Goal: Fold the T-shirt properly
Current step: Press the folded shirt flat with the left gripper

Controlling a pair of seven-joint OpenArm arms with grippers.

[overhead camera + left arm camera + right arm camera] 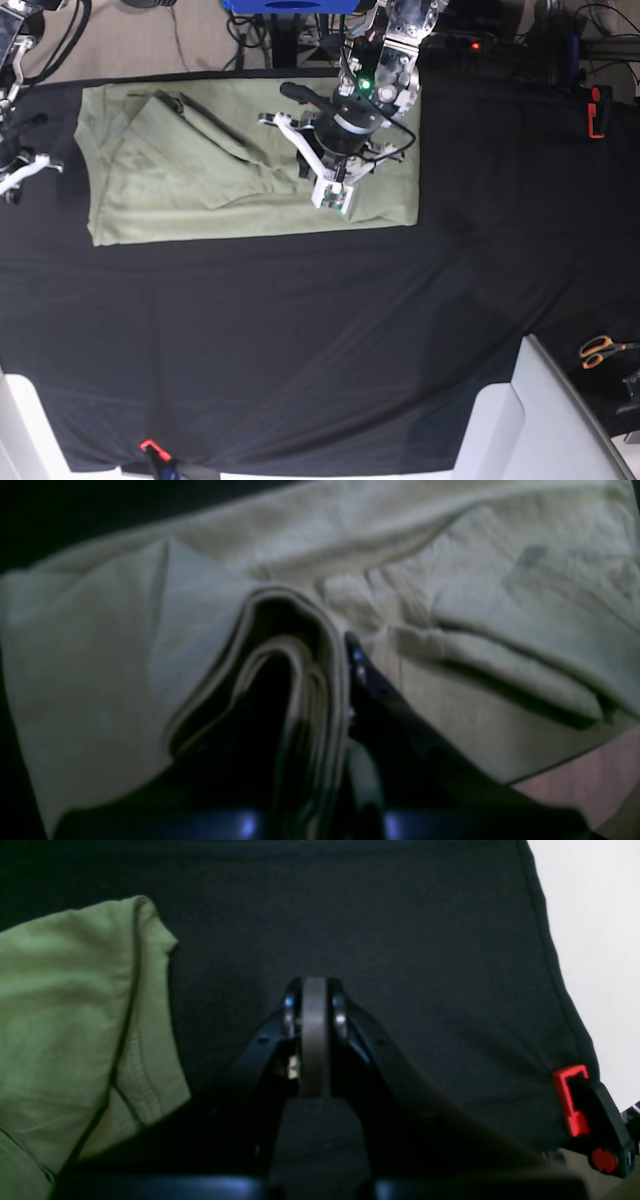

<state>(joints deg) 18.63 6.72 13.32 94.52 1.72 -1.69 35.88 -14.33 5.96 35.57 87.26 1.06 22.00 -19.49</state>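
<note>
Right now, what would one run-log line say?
left gripper: shut on pale sage-green cotton T-shirt | right gripper: shut, empty | shirt: partly folded

L arm: reaching in from the far edge, wrist angled down | left gripper (345, 645): clamped on folded T-shirt (300, 690) layers, seemingly | right gripper (314, 990): fingers (290, 1007) pressed together, holding nothing, low over worktop (400, 940)

The T-shirt (180, 180) is soft, matt, creased cloth with stitched hems. The table cloth (300, 340) is matt black fabric. The right gripper (314, 990) looks like smooth black plastic.
</note>
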